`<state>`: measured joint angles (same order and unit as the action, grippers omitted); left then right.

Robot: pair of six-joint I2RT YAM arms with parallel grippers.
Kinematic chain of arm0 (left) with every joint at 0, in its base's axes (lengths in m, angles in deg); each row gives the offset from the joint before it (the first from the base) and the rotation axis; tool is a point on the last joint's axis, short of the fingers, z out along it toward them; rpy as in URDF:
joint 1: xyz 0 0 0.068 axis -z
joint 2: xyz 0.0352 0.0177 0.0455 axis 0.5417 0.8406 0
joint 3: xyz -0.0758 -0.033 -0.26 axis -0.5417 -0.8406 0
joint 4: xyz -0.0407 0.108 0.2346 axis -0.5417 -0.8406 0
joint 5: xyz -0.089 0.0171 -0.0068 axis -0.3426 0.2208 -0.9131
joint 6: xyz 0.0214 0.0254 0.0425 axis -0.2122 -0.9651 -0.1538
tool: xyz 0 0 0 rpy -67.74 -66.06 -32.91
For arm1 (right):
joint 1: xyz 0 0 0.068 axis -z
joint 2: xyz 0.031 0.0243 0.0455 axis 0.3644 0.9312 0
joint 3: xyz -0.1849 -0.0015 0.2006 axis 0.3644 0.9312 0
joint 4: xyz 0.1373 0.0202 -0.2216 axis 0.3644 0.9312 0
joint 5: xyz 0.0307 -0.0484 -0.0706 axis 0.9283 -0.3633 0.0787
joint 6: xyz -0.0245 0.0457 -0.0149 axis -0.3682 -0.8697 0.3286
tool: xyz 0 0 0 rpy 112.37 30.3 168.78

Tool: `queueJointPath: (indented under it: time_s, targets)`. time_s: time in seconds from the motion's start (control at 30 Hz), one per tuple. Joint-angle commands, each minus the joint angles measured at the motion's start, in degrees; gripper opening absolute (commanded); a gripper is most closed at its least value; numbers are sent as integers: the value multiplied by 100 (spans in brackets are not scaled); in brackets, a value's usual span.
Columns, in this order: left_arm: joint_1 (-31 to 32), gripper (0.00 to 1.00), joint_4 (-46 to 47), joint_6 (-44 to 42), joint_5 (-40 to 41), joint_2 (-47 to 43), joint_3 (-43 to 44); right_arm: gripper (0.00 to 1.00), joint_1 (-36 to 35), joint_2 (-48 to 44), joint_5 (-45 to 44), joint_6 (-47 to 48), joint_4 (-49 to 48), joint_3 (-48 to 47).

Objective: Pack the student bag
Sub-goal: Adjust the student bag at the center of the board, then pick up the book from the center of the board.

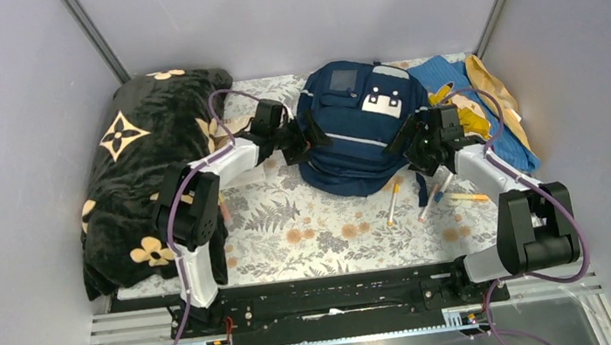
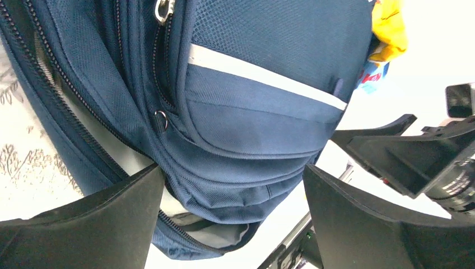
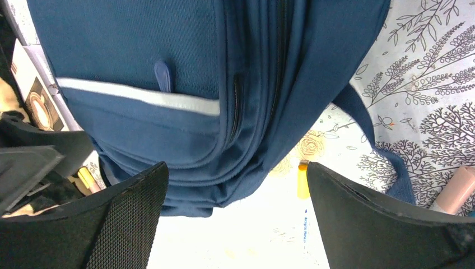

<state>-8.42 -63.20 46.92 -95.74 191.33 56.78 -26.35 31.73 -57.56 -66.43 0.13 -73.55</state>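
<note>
The bench wears a pale cover printed with ferns and flowers. The biggest thing on it is a black blanket with tan flower motifs, bunched along the left side; it looks designer-ish, but there's no lettering I can make out.

The student bag is at the back middle of the bench, navy, lying front pocket up between the blanket and a light-blue cloth on the right. A thin pale stripe runs across the bag's front. In the left wrist view the zip along its edge gapes a bit, with pale lining showing. The cloth has a yellow figure on it, partly behind the right arm.

The left claw sits at the bag's left flank and the right claw at its right flank. Both have their fingers spread wide, with the bag's lower end framed between them in each wrist camera. Can't tell if either one actually touches the fabric.

Four pens lie loose on the bench just in front of the bag's right corner. One shows a line of print in the right wrist view, too small to read.

The white patch on the pocket has dark marks, also unreadable. A silver zip pull hangs near the top of the left wrist view.
</note>
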Motion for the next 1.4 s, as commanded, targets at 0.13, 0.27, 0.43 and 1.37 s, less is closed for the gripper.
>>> queueJointPath:
  time_s: [0.13, 0.27, 0.43, 1.37]
  targets:
    - [5, 99, -602, -767, 926, -755, 578, 99, 4, -523, -129, 199, -118, 91]
    - [5, 99, -1276, -1317, 2306, -1352, 508, 99, -111, -927, -572, 274, -54, -37]
    - [12, 99, -1941, -1857, 4351, -1378, 465, 100, -681, -1224, -1168, 417, 15, -248]
    - [541, 59, -2526, -2702, 7871, 738, 873, 98, -1478, -639, -537, 2, -668, -312]
